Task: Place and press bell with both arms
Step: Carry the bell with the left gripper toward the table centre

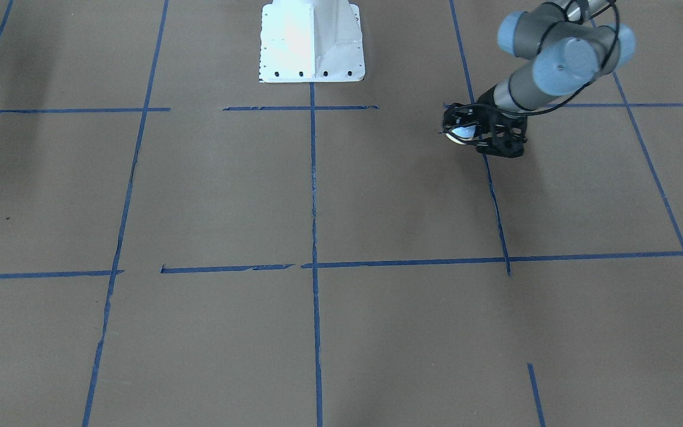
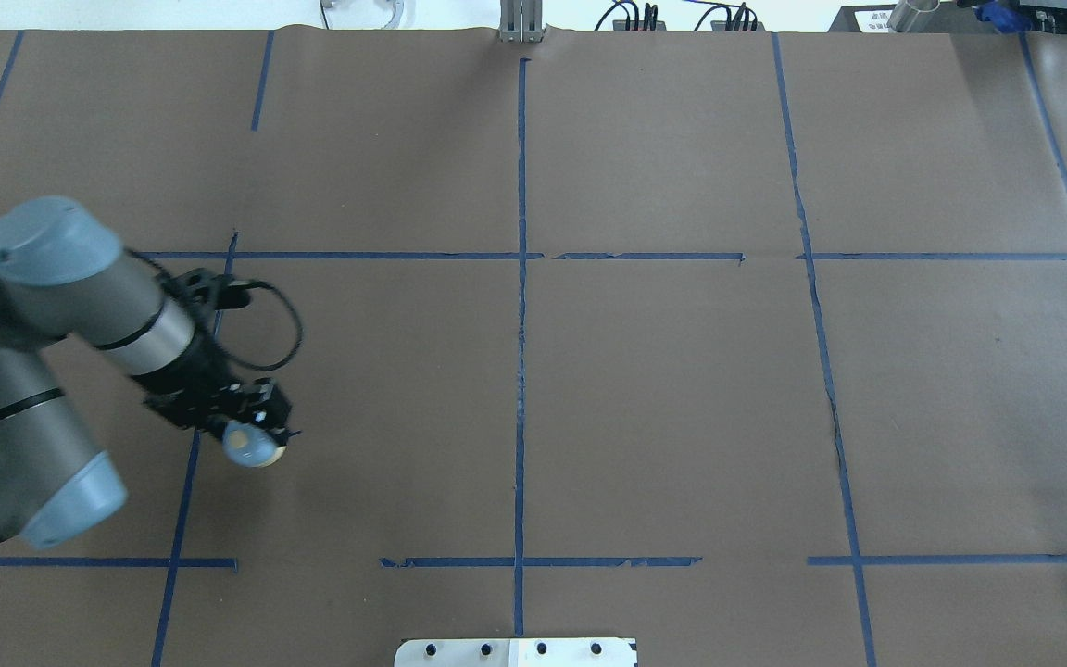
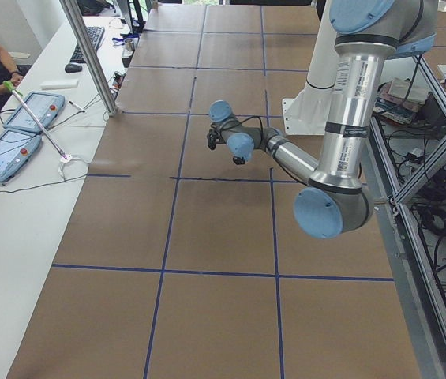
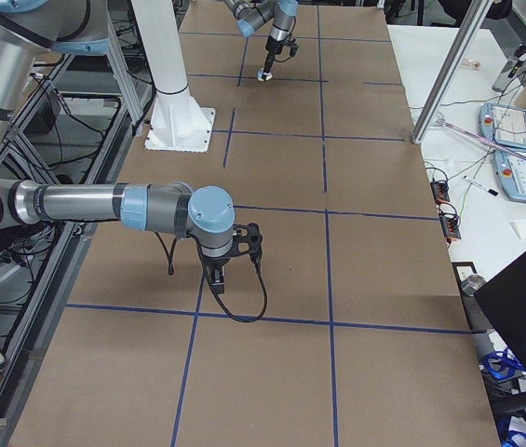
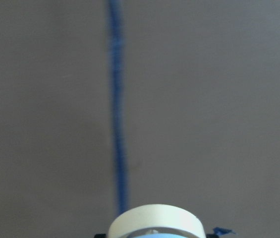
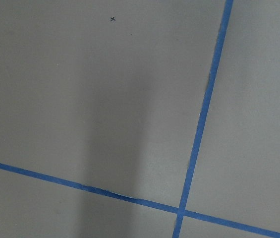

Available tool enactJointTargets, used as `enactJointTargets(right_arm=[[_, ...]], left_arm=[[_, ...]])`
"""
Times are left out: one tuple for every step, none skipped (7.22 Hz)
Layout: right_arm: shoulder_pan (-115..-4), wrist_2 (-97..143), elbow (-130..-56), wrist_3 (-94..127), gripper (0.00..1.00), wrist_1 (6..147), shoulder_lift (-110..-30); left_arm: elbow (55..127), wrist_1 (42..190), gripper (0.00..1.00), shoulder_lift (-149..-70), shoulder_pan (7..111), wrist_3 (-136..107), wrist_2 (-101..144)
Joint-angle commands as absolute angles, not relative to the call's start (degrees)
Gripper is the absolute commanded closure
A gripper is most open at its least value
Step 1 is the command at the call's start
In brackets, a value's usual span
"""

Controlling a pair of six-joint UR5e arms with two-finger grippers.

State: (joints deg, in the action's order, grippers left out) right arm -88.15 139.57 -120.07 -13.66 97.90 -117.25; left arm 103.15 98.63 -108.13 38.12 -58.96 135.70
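Bell is clamped between the left fingers, at about 8 o'clock on the bench in the overhead view. It lies just right of a blue tape line. The left arm reaches in from 9 o'clock, and the bell is at the fingers' tips, on their 5 o'clock side. It looks tilted: the blue dome faces up toward the overhead camera and the cream rim shows on its 4 o'clock edge. Its button-to-base axis therefore probably leans rather than standing upright. I cannot tell whether the base touches the bench.

The white pedestal is at 6 o'clock.

The right arm shows only in the right side view. Its right fingers point down close over the bench, and I cannot tell whether they are apart or together. They are well apart from the bell, so the left arm is by far the nearer.

The step in hand seems to be placing. The bell needs to be levelled and set base-down before the right arm comes across from 3 o'clock to press the button.
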Motion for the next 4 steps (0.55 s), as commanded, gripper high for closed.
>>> enactJointTargets(right_arm=[[-88.15, 139.57, -120.06, -13.62, 0.0, 97.91, -117.25], [-88.15, 139.57, -120.06, -13.62, 0.0, 97.91, -117.25], [-88.15, 139.57, -120.06, -13.62, 0.0, 97.91, -117.25], [-88.15, 139.57, -120.06, -13.54, 0.0, 97.91, -117.16]], left_arm=[[87.89, 86.32, 0.88, -131.75, 35.78, -65.43, 129.85], [79.45, 87.44, 0.88, -139.14, 35.77, -69.39, 129.64], [72.41, 90.41, 0.88, -144.09, 35.77, -72.3, 129.12], [67.03, 95.05, 0.88, -147.36, 35.77, -76.68, 126.24]])
